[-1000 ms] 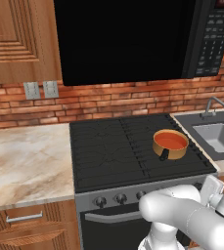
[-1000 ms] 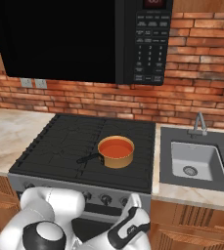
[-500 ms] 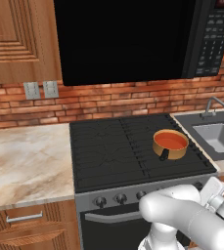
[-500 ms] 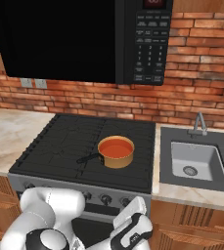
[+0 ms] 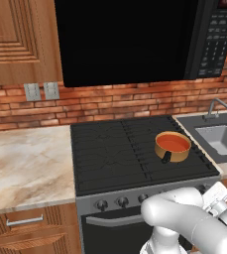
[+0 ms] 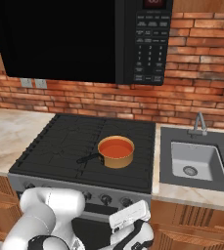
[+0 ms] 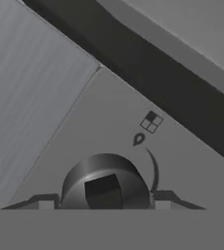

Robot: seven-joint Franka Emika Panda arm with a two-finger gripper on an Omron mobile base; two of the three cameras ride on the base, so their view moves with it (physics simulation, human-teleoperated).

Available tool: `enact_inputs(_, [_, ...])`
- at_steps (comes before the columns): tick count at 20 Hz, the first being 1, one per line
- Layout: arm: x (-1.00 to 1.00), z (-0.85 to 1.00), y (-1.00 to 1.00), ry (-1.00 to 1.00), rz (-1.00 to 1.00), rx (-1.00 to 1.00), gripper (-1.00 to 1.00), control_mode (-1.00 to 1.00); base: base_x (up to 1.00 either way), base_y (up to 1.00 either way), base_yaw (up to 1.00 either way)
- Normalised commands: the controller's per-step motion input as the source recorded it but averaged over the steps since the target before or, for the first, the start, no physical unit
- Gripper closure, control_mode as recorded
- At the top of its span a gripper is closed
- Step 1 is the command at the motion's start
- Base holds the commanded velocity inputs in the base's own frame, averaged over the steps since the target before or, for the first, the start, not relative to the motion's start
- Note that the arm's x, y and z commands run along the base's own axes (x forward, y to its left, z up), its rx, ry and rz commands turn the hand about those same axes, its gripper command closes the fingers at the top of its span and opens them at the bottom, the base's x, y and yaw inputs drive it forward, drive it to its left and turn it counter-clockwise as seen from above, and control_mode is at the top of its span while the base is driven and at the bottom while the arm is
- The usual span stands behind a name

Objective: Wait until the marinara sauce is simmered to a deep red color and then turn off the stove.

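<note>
1. Your marinara sauce (image 5: 173, 143) sits in the saucepan (image 6: 116, 152) on the stove (image 5: 115, 154), right of centre.
2. Your gripper (image 7: 103, 202) straddles a front-panel knob (image 7: 103, 183), ready to twist; I cannot tell whether it is clamped.

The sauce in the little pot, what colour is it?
The marinara sauce is orange-red, inside a copper-coloured saucepan. It shows best in the right base view.

You get flat, even rendered light in both base views — no glare, barely any shadows, microwave (image 5: 135, 39) front pure black. Hand view's dim, grey, soft w/ blocky pixelation; knob (image 7: 104, 184) shows a faint top sheen — edges undistorted.
</note>
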Motion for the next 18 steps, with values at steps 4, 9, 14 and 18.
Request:
enact_inputs(4, [0.00,0.06,-0.06,0.00,-0.05,0.31,1.00,-1.00,0.00,0.00,0.00])
enact_inputs(9, [0.01,0.07,-0.04,0.01,-0.06,0.30,1.00,-1.00,0.00,0.00,0.00])
enact_inputs(14, [0.00,0.07,-0.05,0.01,-0.06,0.30,1.00,-1.00,0.00,0.00,0.00])
enact_inputs(18, [0.00,0.11,-0.01,0.03,-0.07,0.29,1.00,-1.00,0.00,0.00,0.00])
